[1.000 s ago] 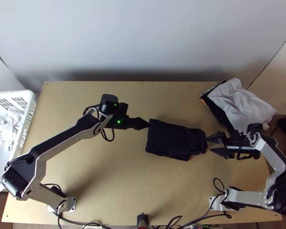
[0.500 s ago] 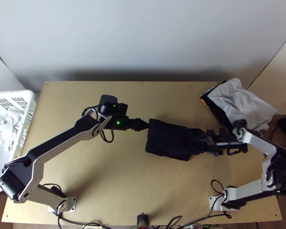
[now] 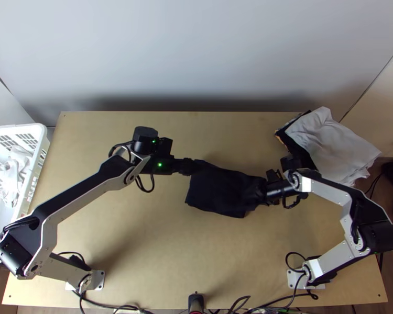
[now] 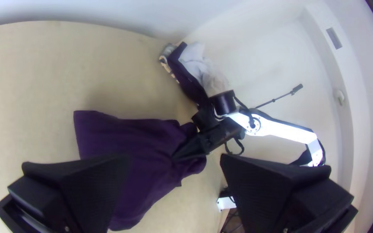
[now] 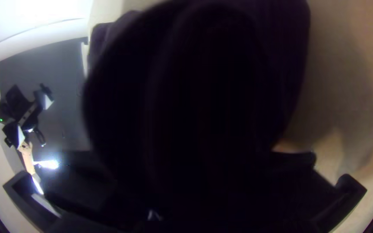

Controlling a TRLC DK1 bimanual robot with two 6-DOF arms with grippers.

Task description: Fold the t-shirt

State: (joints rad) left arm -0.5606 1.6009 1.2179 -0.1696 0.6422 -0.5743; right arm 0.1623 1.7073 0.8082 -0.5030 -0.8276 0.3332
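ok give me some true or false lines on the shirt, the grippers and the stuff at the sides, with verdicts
1. The right gripper is at the right end of the dark t-shirt. True.
2. The left gripper is shut. False: its fingers stand apart.
3. The white plastic basket at the left has a white cloth in it. True.
4. The t-shirt lies fully spread, both sleeves stretched out. False: it lies as a compact, roughly rectangular piece.
5. A light grey cloth lies partly over a dark cloth at the right. True.
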